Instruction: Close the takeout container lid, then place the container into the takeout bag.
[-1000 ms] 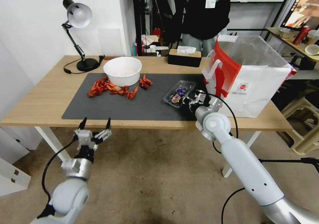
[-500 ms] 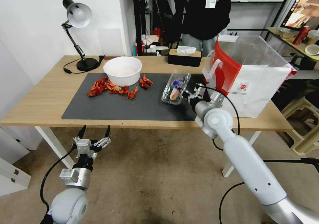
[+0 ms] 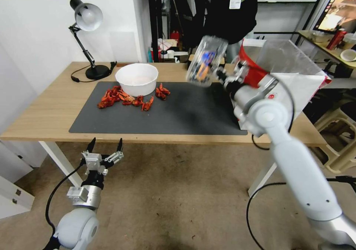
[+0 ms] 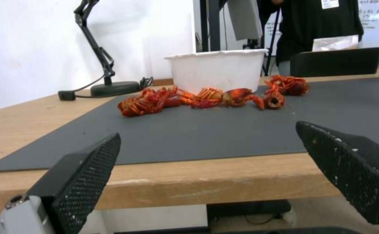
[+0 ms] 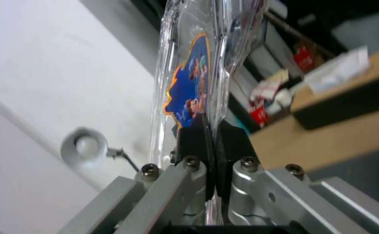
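My right gripper (image 3: 221, 74) is shut on one edge of the takeout container (image 3: 206, 60) and holds it tilted in the air, above the mat's far right part and just left of the takeout bag (image 3: 293, 88). In the right wrist view the black fingertips (image 5: 196, 135) pinch the clear plastic container (image 5: 198, 61), whose lid lies against the other half; a blue and orange label shows through it. The white and red bag stands open at the table's right end. My left gripper (image 3: 105, 144) hangs open just in front of the table's front edge, its fingers (image 4: 83, 172) spread with nothing between them.
A white bowl (image 3: 136, 78) and several red crayfish (image 3: 124, 98) sit at the back left of the dark mat (image 3: 167, 114). A desk lamp (image 3: 88, 18) stands at the far left corner. A person (image 3: 230, 12) stands behind the table.
My right gripper has lifted the container off the mat, up and back toward the bag's opening. The left arm has sunk slightly and stays open.
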`<state>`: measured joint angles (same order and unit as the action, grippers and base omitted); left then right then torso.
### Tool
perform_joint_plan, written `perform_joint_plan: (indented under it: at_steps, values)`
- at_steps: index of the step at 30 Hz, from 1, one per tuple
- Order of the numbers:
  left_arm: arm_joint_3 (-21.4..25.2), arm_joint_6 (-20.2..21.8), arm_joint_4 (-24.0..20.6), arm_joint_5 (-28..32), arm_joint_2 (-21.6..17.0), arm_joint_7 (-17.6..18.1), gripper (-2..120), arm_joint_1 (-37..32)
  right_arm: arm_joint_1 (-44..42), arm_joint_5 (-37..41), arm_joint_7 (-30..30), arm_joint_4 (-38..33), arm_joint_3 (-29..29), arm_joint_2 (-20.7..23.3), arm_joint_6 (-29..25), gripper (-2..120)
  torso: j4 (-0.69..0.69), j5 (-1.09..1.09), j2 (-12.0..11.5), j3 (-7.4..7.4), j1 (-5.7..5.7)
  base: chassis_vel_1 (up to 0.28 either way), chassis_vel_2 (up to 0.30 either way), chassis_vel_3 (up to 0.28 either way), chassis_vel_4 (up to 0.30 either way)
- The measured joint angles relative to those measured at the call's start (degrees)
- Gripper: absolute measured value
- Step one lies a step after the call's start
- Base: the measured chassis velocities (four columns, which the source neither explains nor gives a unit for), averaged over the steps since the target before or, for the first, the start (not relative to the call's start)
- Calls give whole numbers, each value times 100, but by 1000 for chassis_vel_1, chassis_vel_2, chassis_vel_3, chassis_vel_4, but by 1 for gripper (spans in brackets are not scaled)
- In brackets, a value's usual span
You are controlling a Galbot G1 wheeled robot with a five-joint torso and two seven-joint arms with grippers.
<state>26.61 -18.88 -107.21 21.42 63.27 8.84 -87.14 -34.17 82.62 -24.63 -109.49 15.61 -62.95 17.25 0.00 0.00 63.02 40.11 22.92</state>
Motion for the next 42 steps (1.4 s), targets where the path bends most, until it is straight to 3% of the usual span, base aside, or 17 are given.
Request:
perform_joint_plan:
  at_steps: [11,19,27,33,42]
  values:
    - [-46,22,-12,-54,6,3,100,59,367,254,-392,111,622,228,-9,0,0,1,1,0,0,0,0,0,0]
    - [-119,46,-47,-92,3,8,100,104,359,83,-479,584,1322,589,136,0,0,0,1,0,0,0,0,0,0]
    - [-168,62,-72,-109,7,11,100,129,52,-126,-453,675,1476,852,335,0,-1,0,1,-1,-1,0,0,0,0]
    - [-178,66,-102,-136,15,15,100,126,-131,-250,-533,665,1462,810,520,0,0,0,1,-1,-1,0,0,0,0]
    - [-190,76,-143,-153,21,16,100,113,-284,-206,-586,516,1587,880,710,29,0,0,1,-1,-1,0,0,0,0]
